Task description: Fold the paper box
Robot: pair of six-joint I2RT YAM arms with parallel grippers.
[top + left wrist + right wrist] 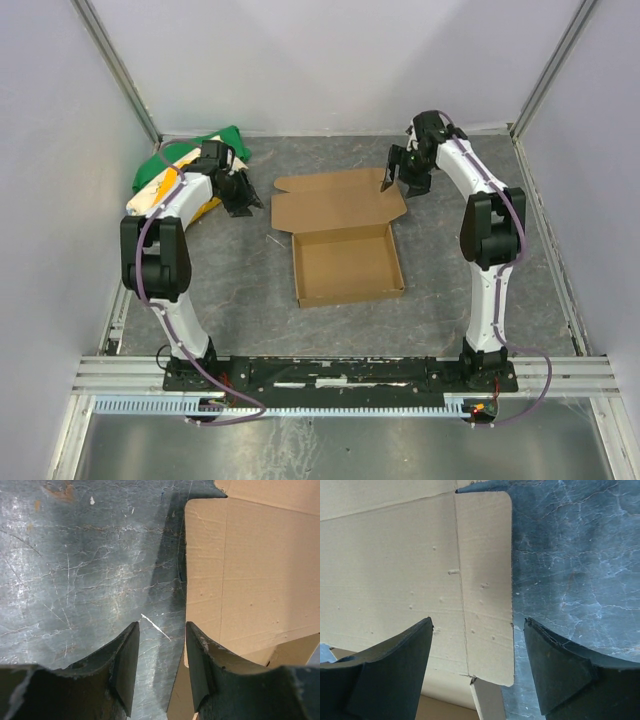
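The paper box (pixel 345 262) is brown cardboard in the middle of the table: a shallow tray with its lid (pixel 335 200) laid open toward the back. My left gripper (pixel 240 195) hovers at the lid's left edge, open. In the left wrist view the lid (pixel 250 570) lies beside the right finger (pixel 200 665), and table and a strip of cardboard show between the jaws of the left gripper (pixel 162 625). My right gripper (pixel 405 175) is at the lid's right end, open. Seen from the right wrist, the right gripper (pixel 477 620) is open over the lid's narrow side flap (pixel 487 605), holding nothing.
A green, yellow and white cloth bundle (pixel 195 165) lies at the back left, just behind the left arm. White walls close in the grey table (pixel 250 290) on three sides. A metal rail (pixel 340 370) carries the arm bases at the near edge.
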